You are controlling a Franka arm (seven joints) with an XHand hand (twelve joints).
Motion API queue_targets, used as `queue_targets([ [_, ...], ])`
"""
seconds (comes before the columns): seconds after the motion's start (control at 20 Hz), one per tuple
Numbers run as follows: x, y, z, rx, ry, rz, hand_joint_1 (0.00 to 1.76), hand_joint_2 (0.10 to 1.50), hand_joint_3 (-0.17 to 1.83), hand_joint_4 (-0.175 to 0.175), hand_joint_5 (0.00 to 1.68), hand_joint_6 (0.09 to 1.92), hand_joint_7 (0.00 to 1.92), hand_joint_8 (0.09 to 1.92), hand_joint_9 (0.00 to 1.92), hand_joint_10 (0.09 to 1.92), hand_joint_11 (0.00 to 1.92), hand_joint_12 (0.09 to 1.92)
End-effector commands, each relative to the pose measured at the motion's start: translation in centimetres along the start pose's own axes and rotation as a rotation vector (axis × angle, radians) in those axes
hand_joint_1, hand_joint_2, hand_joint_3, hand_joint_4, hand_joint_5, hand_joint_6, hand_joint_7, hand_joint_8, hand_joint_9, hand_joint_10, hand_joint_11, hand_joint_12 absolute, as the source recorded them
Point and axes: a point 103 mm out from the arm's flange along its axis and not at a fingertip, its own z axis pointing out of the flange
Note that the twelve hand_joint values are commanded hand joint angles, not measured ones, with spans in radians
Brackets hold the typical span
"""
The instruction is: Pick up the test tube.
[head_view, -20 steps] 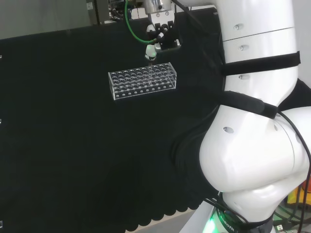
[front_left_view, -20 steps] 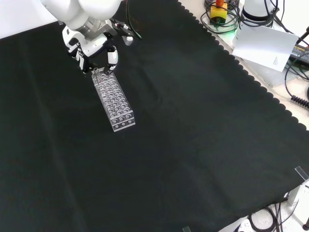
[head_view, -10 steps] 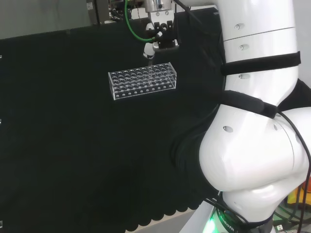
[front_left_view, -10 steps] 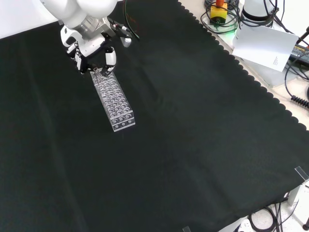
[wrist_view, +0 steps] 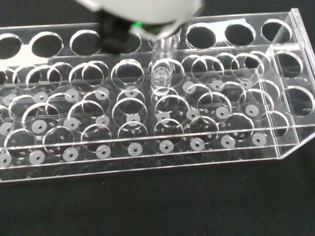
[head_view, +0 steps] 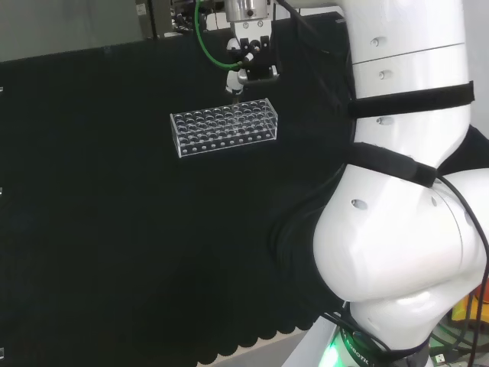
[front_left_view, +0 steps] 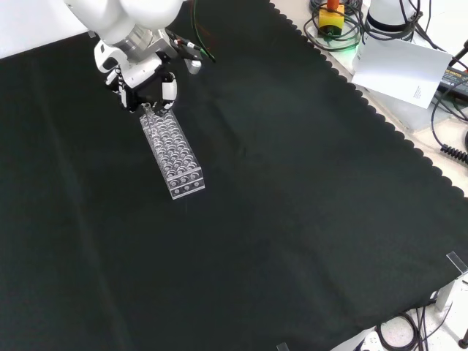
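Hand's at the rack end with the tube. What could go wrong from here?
1. In the wrist view the test tube still sits in a hole of the clear rack. A tilted lift might bind it and drag the rack, which looks unfixed on the cloth.
2. The tube is clear and thin; the hand has fingers curled above it, but contact is hard to confirm, so it might slip.

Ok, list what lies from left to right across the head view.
Bare black cloth → clear test tube rack → robot hand, just above the rack's right part → the arm's big white links.
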Motion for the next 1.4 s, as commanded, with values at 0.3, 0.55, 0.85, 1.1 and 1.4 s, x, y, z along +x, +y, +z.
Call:
queue_targets([
  [0.3,0.9,-0.3,-1.1,-0.185,0.029,0.015,1.39,0.9,0.22,-0.175,1.16,0.57,1.26,0.89,1.18,0.57,0.61,1.31],
  [0.55,1.0,-0.4,-1.5,-0.197,0.042,0.008,1.41,0.97,0.03,-0.175,1.22,0.42,1.3,0.84,1.23,0.44,0.68,1.27],
  [0.85,1.1,-0.5,-1.7,-0.199,0.042,0.002,1.42,0.98,0.01,-0.175,1.25,0.36,1.32,0.8,1.27,0.36,0.69,1.26],
  [1.1,1.0,-0.7,-2.1,-0.207,0.051,-0.004,1.42,0.98,0.01,-0.175,1.26,0.33,1.32,0.82,1.27,0.37,0.69,1.26],
  [1.4,0.3,-1.8,-3.8,-0.231,0.06,-0.007,1.42,0.98,0.0,-0.175,1.27,0.32,1.33,0.78,1.3,0.31,0.7,1.25],
])
